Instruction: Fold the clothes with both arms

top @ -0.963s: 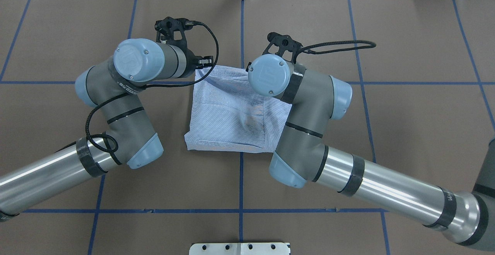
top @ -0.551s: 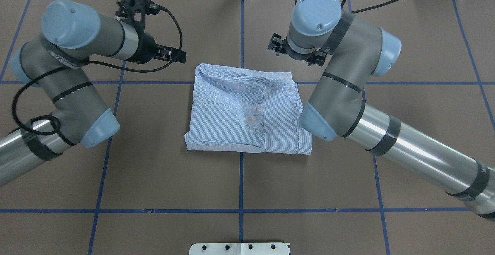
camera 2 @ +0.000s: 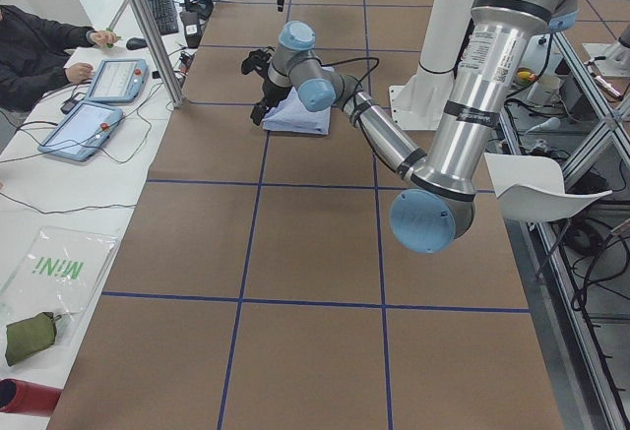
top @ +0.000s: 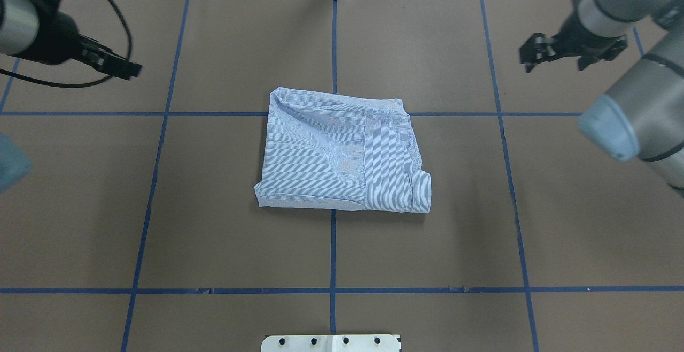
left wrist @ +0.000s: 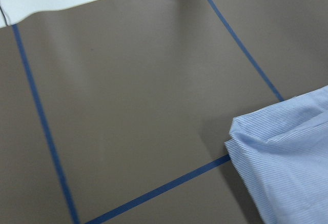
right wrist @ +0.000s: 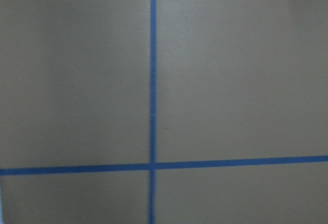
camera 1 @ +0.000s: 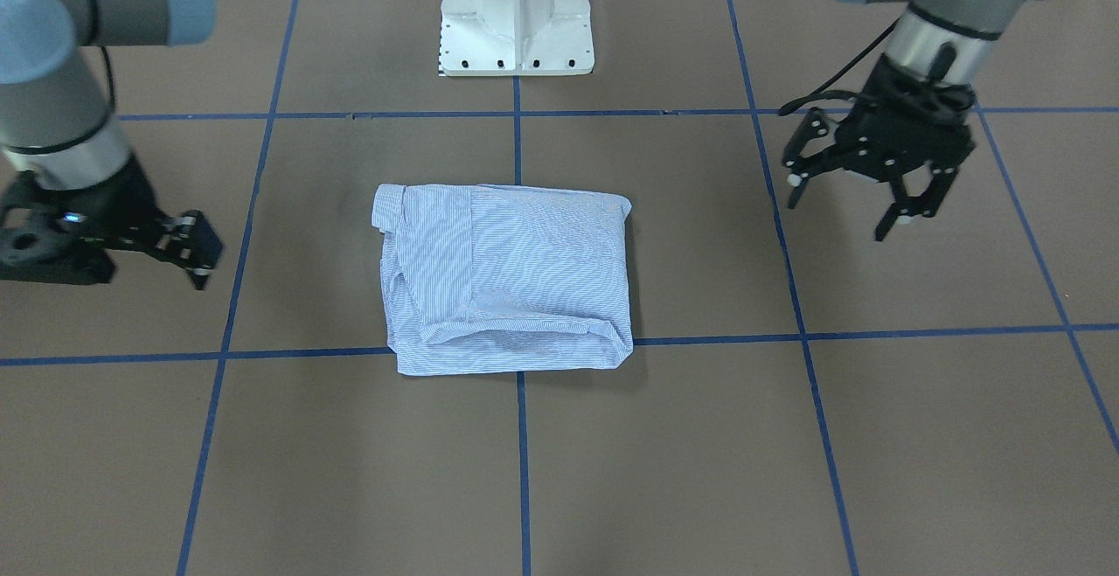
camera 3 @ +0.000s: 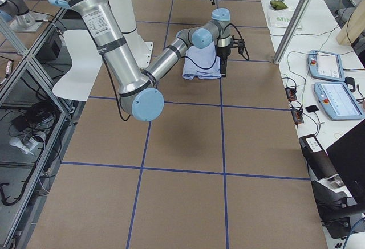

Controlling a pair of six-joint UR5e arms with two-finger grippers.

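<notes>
where the shirt (camera 1: 507, 279) lies near the white base (camera 1: 517, 17), left hand (camera 1: 844, 204) and right hand (top: 554, 59) hang splayed.

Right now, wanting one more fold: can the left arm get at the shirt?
Probably yes: the left gripper hangs open beside the shirt, apart from it, with only bare table between them.

A brown worktop (top: 224, 234), marked into squares by blue tape lines (top: 332, 250), lies under bright, even light. Beside its edge stands a white side table (camera 2: 30, 215) carrying two touch-screen pendants (camera 2: 84, 127) and a keyboard (camera 2: 162, 14), with an aluminium post (camera 2: 148, 27) at its rim
</notes>
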